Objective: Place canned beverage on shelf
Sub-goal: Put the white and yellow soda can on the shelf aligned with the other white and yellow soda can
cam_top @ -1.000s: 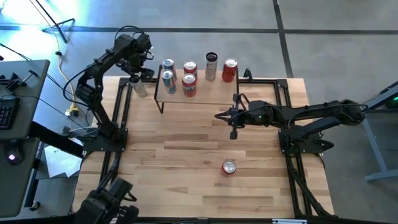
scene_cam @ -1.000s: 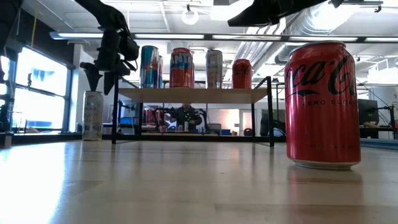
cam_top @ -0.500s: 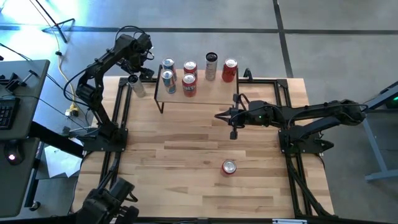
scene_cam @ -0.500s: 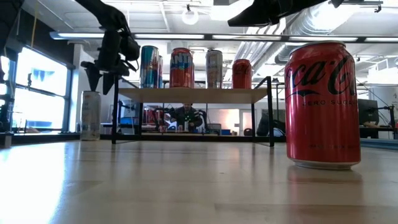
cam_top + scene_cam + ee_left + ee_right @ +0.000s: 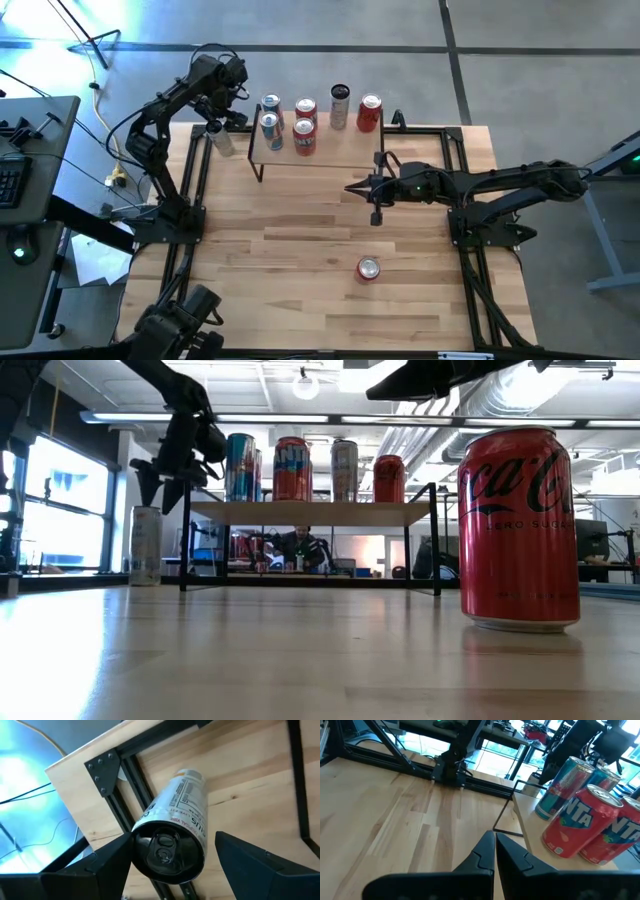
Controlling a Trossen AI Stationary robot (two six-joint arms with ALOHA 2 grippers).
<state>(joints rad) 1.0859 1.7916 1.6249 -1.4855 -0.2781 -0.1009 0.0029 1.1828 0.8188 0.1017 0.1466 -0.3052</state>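
Shelf (image 5: 310,148) stands at the far side of the table (image 5: 300,250) with several cans on its top. Left gripper (image 5: 172,862) hangs just above a white can (image 5: 177,832) that stands upright on the table beside the shelf's left end, near the table's corner; the fingers (image 5: 260,865) are spread wide on either side of the can's top, nothing grasped. Right gripper (image 5: 350,187) hovers over the table in front of the shelf, fingers pressed together and empty. Red can (image 5: 368,268) stands alone nearer the front edge.
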